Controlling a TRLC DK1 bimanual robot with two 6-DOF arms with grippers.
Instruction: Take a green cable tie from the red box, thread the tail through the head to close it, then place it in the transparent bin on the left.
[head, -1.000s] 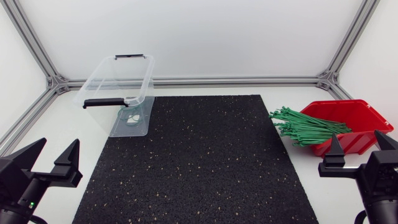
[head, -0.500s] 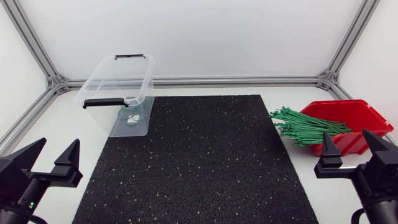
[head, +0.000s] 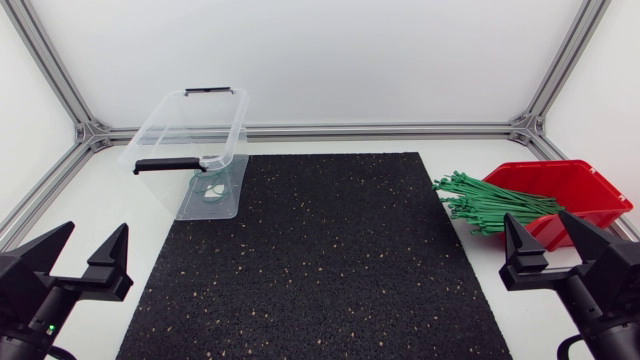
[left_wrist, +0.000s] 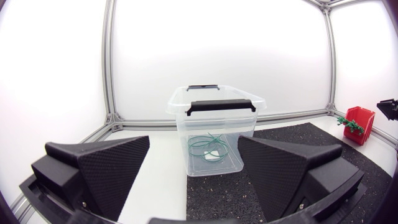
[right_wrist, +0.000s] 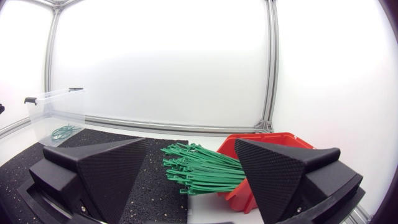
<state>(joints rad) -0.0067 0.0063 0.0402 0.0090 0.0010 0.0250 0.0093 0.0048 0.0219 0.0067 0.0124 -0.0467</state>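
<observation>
Toward the frame's upper left, the transparent bin (head: 226, 128) stands open-topped, likely to receive closed ties; some looped ties (head: 208, 190) lie inside. At right, the red box (head: 590, 188) spills green cable ties (head: 490, 205) matward. Left gripper (head: 95, 236) and right gripper (head: 537, 225) hover low, jaws spread, empty. A speckled black mat (head: 320, 260) covers the white table (head: 120, 210), edged by aluminium rails (head: 380, 128).

The head camera is looking down from high above on the white bench (head: 110, 210) and the black speckled mat (head: 320, 250). The left wrist camera is sitting low behind its matte black tool (left_wrist: 194, 140), facing the transparent plastic bin (left_wrist: 214, 124) nearby. The right wrist camera is facing the red plastic box (right_wrist: 273, 149) closely. All three views are sharing bin and box.
</observation>
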